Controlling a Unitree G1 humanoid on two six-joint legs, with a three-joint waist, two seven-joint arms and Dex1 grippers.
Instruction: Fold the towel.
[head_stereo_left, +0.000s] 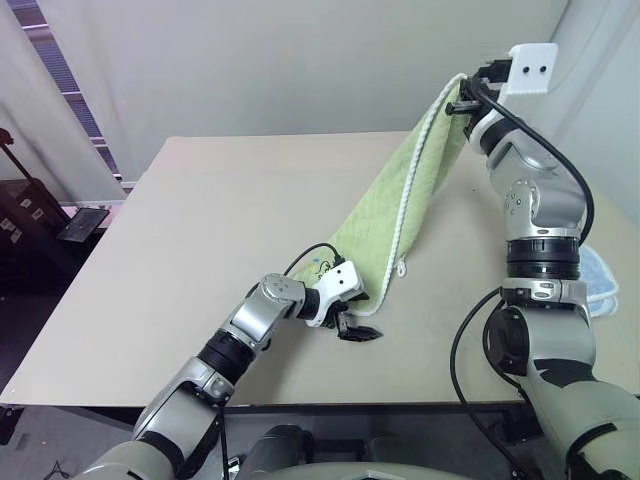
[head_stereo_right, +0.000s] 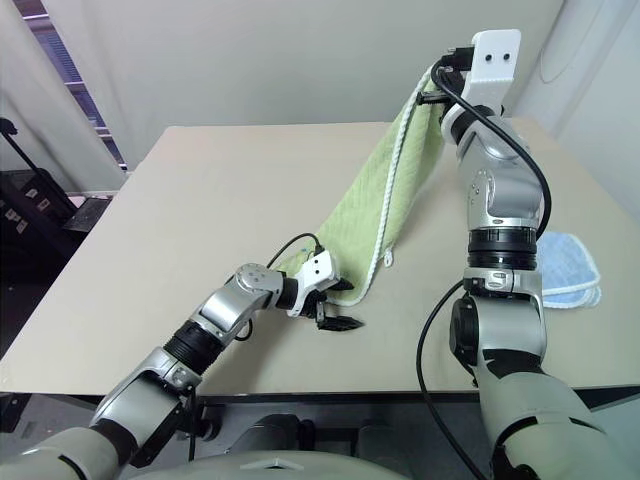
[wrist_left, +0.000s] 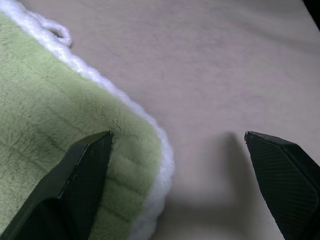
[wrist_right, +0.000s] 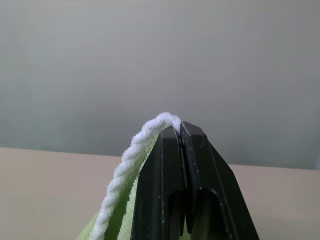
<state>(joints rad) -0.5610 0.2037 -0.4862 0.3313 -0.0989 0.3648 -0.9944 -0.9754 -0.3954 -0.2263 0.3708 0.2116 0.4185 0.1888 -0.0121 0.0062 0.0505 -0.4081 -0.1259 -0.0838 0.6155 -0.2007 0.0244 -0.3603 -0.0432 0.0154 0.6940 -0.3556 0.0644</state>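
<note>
Terry towel hangs pinched in right gripper; left gripper gapes at its corner.

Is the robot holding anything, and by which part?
The right gripper pinches the towel by its white-edged top corner; the left gripper holds nothing.

Readable text: none in any view.
Towel: green terry with white edging and a small dark print near the left gripper (no lettering can be made out).
White plate on the right wrist: two dark dots, no writing.
Table: bare beige top, no marks or labels.
</note>
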